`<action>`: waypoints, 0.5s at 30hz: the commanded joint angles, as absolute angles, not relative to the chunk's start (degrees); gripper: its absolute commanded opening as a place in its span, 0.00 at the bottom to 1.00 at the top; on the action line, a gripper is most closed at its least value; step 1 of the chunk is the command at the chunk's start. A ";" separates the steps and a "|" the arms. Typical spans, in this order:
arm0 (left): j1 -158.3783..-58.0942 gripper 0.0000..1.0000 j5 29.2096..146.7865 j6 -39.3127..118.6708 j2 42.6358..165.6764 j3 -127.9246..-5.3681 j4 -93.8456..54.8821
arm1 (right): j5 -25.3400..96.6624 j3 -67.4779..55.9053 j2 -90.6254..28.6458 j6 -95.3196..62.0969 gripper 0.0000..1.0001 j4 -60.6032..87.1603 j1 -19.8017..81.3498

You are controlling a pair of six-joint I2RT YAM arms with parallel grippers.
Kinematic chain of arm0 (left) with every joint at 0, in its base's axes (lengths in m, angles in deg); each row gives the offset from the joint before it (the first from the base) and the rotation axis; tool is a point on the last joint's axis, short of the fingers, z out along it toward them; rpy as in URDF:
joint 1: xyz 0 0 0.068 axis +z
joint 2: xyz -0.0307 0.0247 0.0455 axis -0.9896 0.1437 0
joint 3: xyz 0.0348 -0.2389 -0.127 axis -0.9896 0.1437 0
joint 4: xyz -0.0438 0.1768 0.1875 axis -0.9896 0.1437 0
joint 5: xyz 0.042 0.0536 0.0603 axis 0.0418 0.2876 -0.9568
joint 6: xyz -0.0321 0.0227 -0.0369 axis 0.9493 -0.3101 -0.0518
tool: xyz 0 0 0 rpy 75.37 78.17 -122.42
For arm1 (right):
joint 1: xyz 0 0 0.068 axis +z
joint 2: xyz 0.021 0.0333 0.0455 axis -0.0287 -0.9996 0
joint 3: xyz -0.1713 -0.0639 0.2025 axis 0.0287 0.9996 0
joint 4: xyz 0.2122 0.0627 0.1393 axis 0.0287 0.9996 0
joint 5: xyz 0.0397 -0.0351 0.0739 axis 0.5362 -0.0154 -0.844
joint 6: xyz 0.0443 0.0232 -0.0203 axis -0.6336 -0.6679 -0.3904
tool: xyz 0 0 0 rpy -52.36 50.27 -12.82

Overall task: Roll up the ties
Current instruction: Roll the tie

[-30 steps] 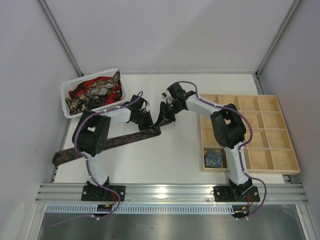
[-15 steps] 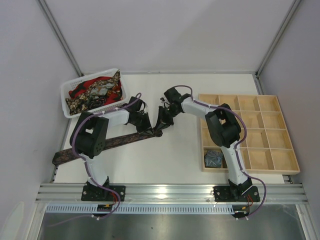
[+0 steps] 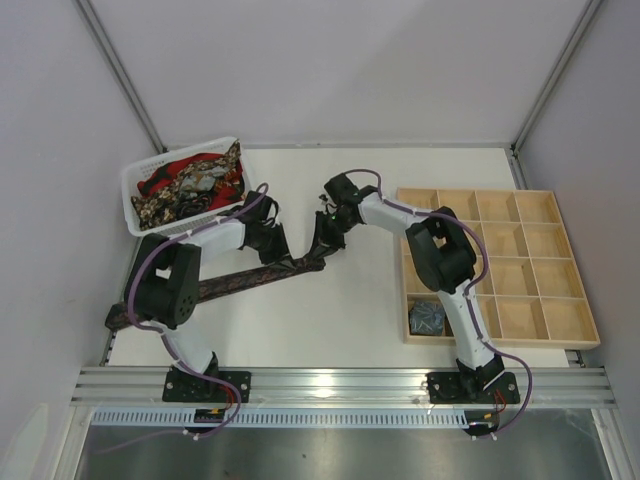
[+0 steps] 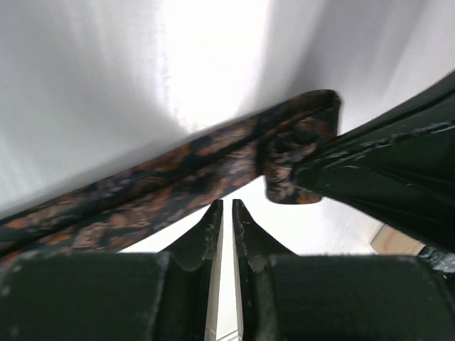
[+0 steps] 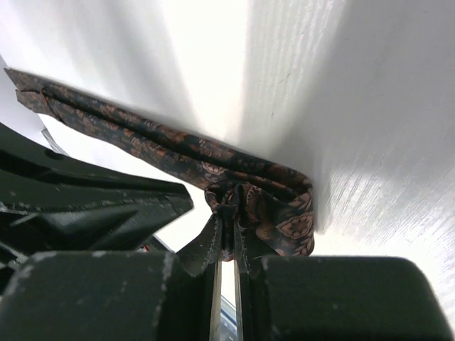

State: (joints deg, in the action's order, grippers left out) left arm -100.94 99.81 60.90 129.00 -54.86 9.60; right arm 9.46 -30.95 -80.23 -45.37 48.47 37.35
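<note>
Lying flat on the white table (image 3: pixel 370 300), the long dark tie (image 3: pixel 225 282) is stretching in a slanted line on the near side of the white basket (image 3: pixel 128 203). Its long way is running from down near the arm bases, just out past the basket's left corner, up and to the right, ending beyond the basket's right side. The far-left end is reaching the edge of the table. The right end is pointing away from the basket, and there the cloth is folding back on itself into a small fat lump. Orange-brown swirls are showing all over the dark cloth.

The right pincer (image 3: pixel 320 252) is biting down on that lump. In the right wrist view its two fingers are squeezing together with bunched cloth caught between them.

The left pincer (image 4: pixel 225 207) is sitting just beside it, on the side closer to the basket. Its fingers are pressing almost together, with only a thin slit between them. Their tips are coming right up to the edge of the tie, but I cannot tell if they are pinching any cloth.

More ties (image 3: pixel 190 180), red and gold and dark, are piling up inside the basket. A wooden tray (image 3: pixel 500 343) with many little boxes is sitting far across from the basket, well apart from it. One small grey-blue coil (image 3: pixel 428 317) is resting in one of the tray's boxes, the near one on the basket's side.
</note>
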 commanded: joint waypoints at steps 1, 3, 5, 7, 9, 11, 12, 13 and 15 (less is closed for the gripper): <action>-99.76 0.14 98.72 59.13 129.72 -53.54 9.96 | 10.43 -34.03 -81.48 -45.57 0.00 50.21 37.77; -99.75 0.11 99.59 59.21 131.57 -53.63 9.87 | 10.52 -34.83 -82.18 -45.74 0.00 50.74 37.86; -99.75 0.10 100.39 60.09 132.28 -52.67 8.65 | 10.61 -36.23 -82.62 -45.74 0.00 51.09 38.38; -99.75 0.10 100.39 60.70 132.37 -52.22 7.50 | 11.04 -37.55 -83.93 -45.57 0.00 52.31 38.74; -99.75 0.10 100.48 60.62 132.72 -52.40 7.58 | 11.40 -39.66 -84.64 -45.31 0.00 53.99 39.18; -99.75 0.10 100.30 60.71 132.72 -52.49 7.58 | 12.36 -41.24 -85.43 -45.22 0.00 55.13 39.53; -99.75 0.10 100.30 60.71 132.64 -52.57 7.50 | 12.63 -41.85 -86.05 -45.13 0.00 55.66 39.88; -99.75 0.10 100.30 60.53 132.64 -52.66 7.67 | 12.80 -42.47 -86.49 -45.13 0.00 56.10 39.88; -99.75 0.10 100.13 60.44 132.55 -52.84 7.93 | 13.16 -43.97 -88.07 -44.87 0.03 57.85 40.14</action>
